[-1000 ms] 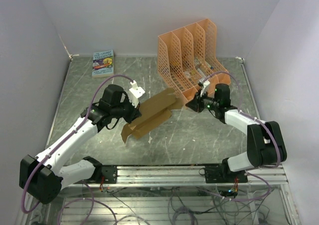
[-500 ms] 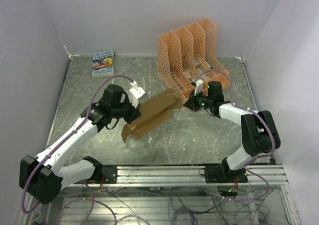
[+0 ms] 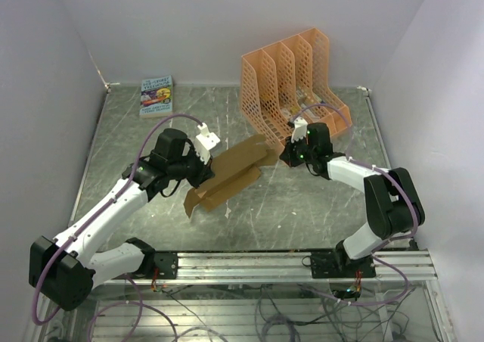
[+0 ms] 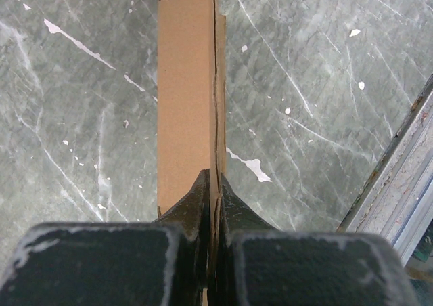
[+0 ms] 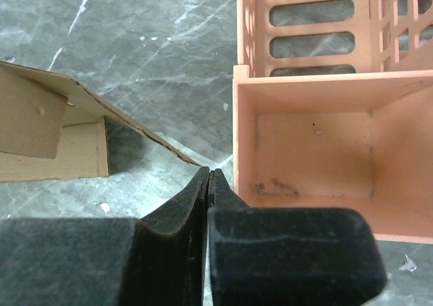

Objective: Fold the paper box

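Grey marbled tabletop (image 3: 287, 213), scratched and paint-flecked, carries the work. Your left gripper (image 4: 213, 184) is clamped on an upstanding wall of the paper box (image 4: 184, 82), with the cardboard edge pinched between the pads. From those jaws the box runs straight ahead, its long axis in line with the fingers and its far end open.

The box is plain tan board, only partly formed: a shallow trough with flaps loose and a crease along the held wall.

Your right gripper (image 5: 210, 176) has its jaws pressed together with nothing visible between them. The box's far corner lies just left of their tips, low on the table; contact cannot be confirmed. Ahead and to their right stands the orange rack (image 5: 304, 143).

Judgement: the left arm anchors the box, and the coming fold turns on your right jaws working leftward onto that far flap.
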Tool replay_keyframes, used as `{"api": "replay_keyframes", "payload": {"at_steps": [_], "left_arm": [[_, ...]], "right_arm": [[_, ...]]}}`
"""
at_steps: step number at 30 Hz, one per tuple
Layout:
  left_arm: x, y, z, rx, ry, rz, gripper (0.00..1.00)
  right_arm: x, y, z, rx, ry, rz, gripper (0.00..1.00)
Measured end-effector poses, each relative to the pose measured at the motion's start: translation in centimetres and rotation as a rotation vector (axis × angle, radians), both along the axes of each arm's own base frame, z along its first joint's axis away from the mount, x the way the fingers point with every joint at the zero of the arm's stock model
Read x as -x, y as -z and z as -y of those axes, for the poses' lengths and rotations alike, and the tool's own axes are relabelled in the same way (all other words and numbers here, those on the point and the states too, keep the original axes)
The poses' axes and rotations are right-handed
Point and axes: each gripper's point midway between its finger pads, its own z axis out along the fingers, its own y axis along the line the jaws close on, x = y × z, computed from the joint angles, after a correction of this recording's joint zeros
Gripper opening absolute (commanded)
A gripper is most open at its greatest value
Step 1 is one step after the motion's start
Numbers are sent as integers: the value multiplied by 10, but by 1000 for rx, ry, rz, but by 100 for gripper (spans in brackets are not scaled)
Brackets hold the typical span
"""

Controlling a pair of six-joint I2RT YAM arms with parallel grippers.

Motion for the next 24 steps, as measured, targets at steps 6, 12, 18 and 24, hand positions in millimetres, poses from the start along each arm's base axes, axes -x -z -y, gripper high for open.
{"api": "replay_keyframes", "payload": {"at_steps": [6,12,18,24], "left_arm": [[1,1,0,-2,5,-1,7],[1,0,0,-3,7,3,7],[2,0,0,-4,11,2,7],[2,0,0,-3,13,1,7]], "right_arm": [[-1,3,7,25,35,-8,0],[-2,10,27,54,83,-30,0],[-12,-3,86,113,204,50,0],[-8,-28,95,123,138,146,7]]}}
